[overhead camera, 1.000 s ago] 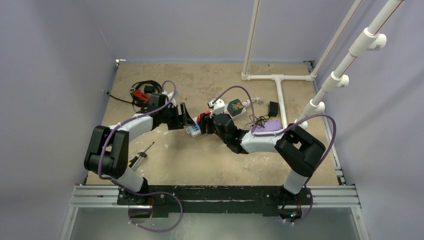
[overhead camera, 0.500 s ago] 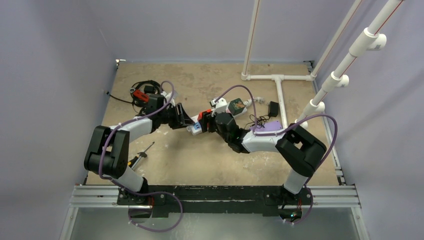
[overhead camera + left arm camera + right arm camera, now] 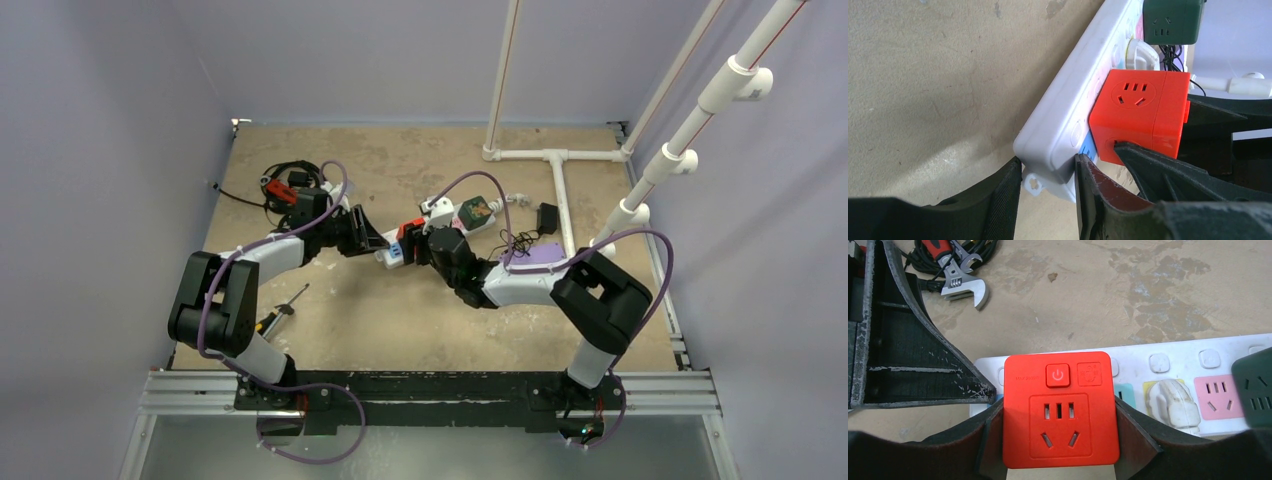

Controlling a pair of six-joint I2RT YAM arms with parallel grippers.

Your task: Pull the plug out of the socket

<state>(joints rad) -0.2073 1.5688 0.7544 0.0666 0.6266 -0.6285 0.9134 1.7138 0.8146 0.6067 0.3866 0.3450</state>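
Here's the tan table (image 3: 400, 320), and mid-table the socket (image 3: 1068, 115), a long white strip, lies slantwise between both arms. The left gripper (image 3: 1048, 175) pinches its near-left end, one finger pressed on each side. The right gripper (image 3: 1060, 440) is clamped on the plug (image 3: 1060, 405), a red cube seated at that end. A green adapter (image 3: 1173, 20) and a white plug (image 3: 1173, 400) sit further right.

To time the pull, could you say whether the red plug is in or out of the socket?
In: the red plug sits flush against the socket, no gap visible between them.
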